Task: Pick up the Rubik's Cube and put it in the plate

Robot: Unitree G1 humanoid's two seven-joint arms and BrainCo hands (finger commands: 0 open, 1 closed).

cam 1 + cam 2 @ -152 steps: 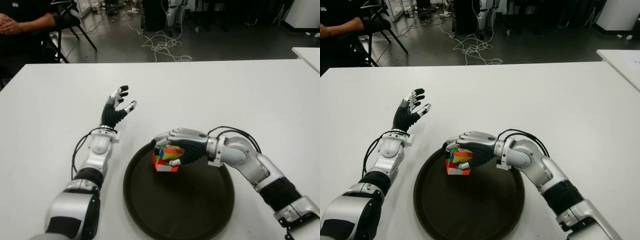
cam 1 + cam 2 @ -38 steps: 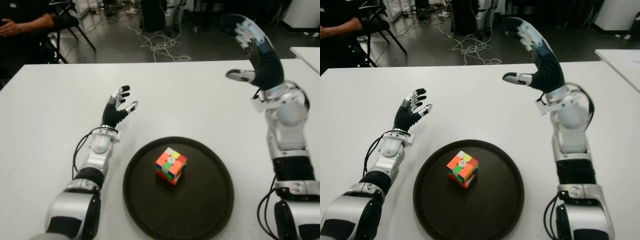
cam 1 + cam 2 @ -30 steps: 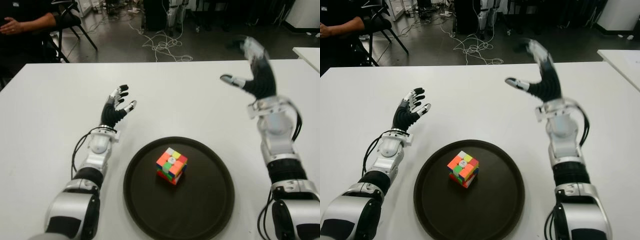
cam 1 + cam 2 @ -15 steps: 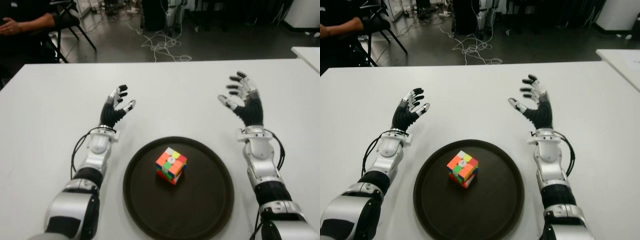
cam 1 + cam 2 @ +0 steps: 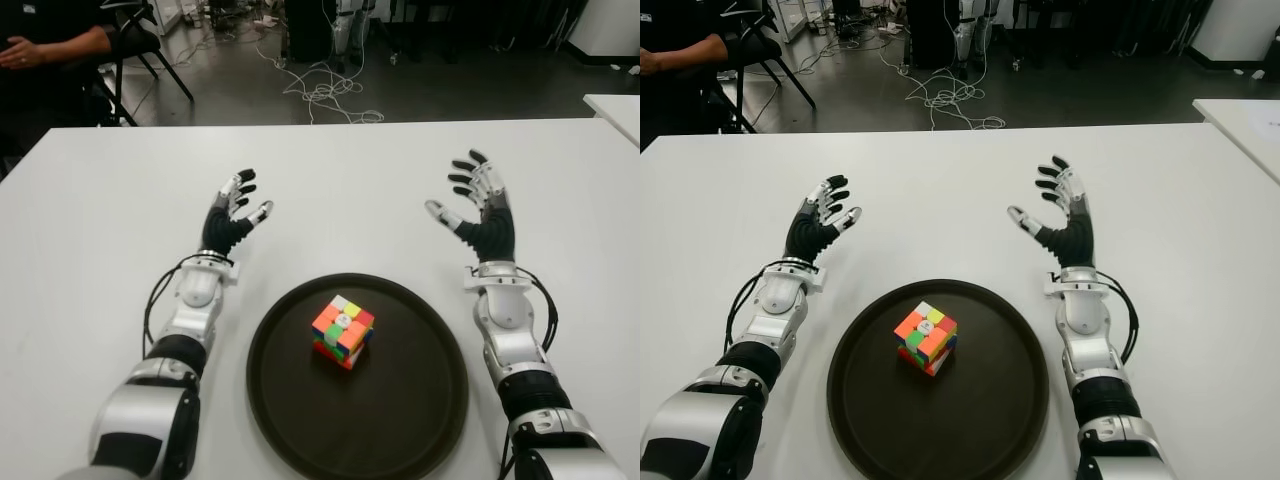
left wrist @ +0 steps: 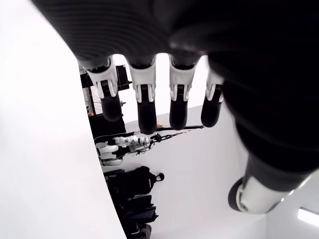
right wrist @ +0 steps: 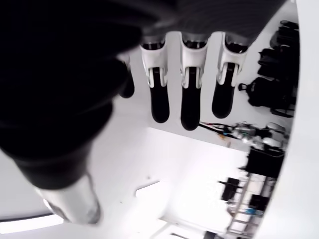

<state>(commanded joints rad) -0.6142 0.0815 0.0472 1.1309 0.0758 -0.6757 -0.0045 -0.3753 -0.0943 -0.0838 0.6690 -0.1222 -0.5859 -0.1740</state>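
Observation:
The Rubik's Cube (image 5: 341,331) sits inside the round dark plate (image 5: 420,400), a little left of its centre, with nothing touching it. My right hand (image 5: 476,205) shows to the right of the plate and beyond its far rim, fingers spread and holding nothing. On the plate's left side, my left hand (image 5: 234,212) is also open with its fingers spread. Both wrist views show only straight fingers (image 7: 190,94) and no cube; the left wrist view shows fingers (image 6: 146,99) extended.
The white table (image 5: 360,190) runs to a far edge with cables on the floor behind it. A person sits on a chair (image 5: 130,40) at the far left. Another white table's corner (image 5: 615,105) shows at the right.
My right hand has come down from high above the table to a spot right of the plate, still open. The cube stays in the plate. The left hand has not moved.

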